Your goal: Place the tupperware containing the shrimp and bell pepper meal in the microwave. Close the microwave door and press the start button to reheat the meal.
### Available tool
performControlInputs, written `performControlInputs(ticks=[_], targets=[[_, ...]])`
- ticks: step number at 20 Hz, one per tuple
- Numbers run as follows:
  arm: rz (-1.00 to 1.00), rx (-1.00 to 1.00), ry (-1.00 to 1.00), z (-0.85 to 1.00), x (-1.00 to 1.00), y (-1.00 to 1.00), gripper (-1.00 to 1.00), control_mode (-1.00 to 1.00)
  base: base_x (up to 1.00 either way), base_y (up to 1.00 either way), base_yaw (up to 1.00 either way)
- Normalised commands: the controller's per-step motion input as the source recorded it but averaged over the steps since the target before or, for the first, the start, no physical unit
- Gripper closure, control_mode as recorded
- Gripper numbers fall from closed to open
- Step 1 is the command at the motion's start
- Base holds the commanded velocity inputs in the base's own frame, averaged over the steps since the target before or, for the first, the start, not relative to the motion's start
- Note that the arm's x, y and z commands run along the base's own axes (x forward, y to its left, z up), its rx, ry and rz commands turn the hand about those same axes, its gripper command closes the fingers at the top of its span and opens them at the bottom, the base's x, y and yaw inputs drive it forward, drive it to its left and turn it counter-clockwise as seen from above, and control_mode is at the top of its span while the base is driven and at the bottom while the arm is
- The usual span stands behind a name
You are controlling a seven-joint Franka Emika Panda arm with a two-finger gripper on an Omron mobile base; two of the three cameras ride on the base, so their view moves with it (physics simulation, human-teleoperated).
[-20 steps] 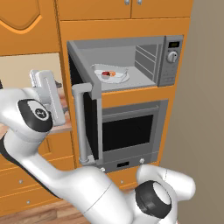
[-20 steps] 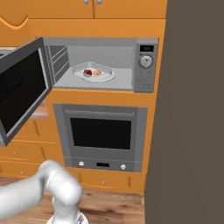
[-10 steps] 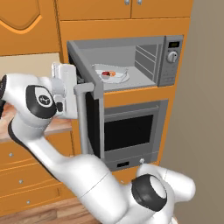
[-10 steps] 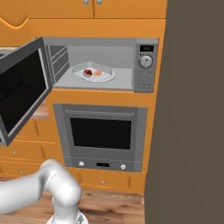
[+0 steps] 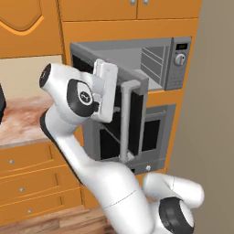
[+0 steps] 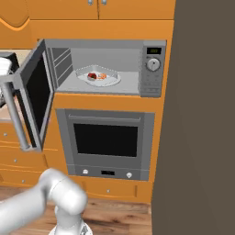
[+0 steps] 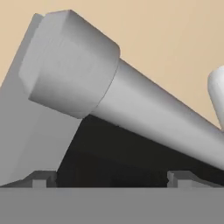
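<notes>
Tupperware (image 6: 99,79): shallow white tray on the turntable inside the microwave (image 6: 137,87), holding a red bell pepper (image 6: 92,76) and orange shrimp (image 6: 102,76). Microwave door (image 6: 36,94) half-open. Gripper (image 7: 111,179) against the bar handle (image 7: 144,118); jaw spacing indeterminable.

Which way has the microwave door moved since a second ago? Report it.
Yes. The microwave door has swung partway shut, its handle nearer the oven than before.

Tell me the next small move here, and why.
Probably push the microwave door further toward shut: the tupperware with the meal already sits inside the microwave, the door hangs partly open, and the claw is right at its bar handle.
</notes>
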Motion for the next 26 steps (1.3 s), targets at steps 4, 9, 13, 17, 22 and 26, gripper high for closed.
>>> performControlInputs(ticks=[4,9,13,17,22,26], targets=[[-0.02,0.12,-0.05,-0.16,-0.01,-1.00,-1.00,-1.00,0.00,0.00,0.00],[0.00,0.06,0.00,-0.36,0.22,-0.97,-1.00,-1.00,0.00,0.00,0.00],[0.00,0.00,0.01,-0.46,0.55,-0.74,-1.00,-1.00,0.00,0.00,0.00],[0.00,0.00,0.00,-0.21,0.60,-0.57,-1.00,-1.00,0.00,0.00,0.00],[0.00,0.00,0.00,-0.01,0.80,-0.34,-1.00,-1.00,0.00,0.00,0.00],[0.00,0.00,0.00,0.01,0.83,-0.13,-1.00,-1.00,0.00,0.00,0.00]])
